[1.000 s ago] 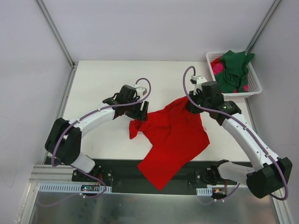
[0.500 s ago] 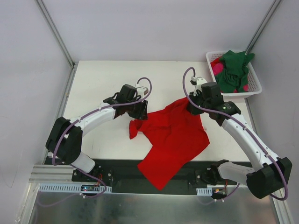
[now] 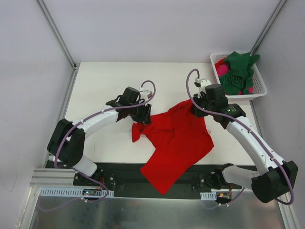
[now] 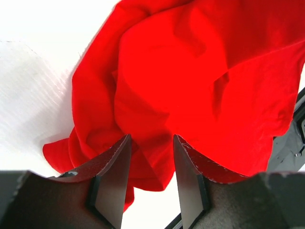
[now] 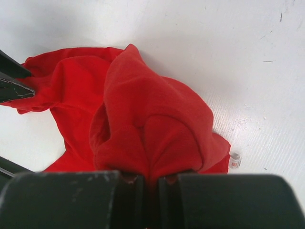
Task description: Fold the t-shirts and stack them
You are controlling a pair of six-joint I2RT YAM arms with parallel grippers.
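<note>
The red t-shirt (image 3: pixel 176 138) lies crumpled across the table's front middle, its lower end hanging over the near edge. My right gripper (image 3: pixel 196 109) is shut on the shirt's upper right part; in the right wrist view the red cloth (image 5: pixel 143 119) bunches up into the closed jaws (image 5: pixel 151 179). My left gripper (image 3: pixel 143 117) is at the shirt's left corner. Its jaws (image 4: pixel 151 138) stand partly apart, straddling a fold of the red cloth (image 4: pixel 200 71) with a gap still showing. A dark green t-shirt (image 3: pixel 238 69) and a magenta-pink one (image 3: pixel 221 70) lie heaped in the basket.
The white slotted basket (image 3: pixel 261 82) stands at the table's back right corner. A small white tag (image 5: pixel 233 160) lies on the table beside the red cloth. Bare white table (image 3: pixel 109 81) stretches to the back left. Metal frame posts rise at both back corners.
The left gripper's jaws have narrowed around the red shirt's left corner. The right arm and the shirt have barely moved.
</note>
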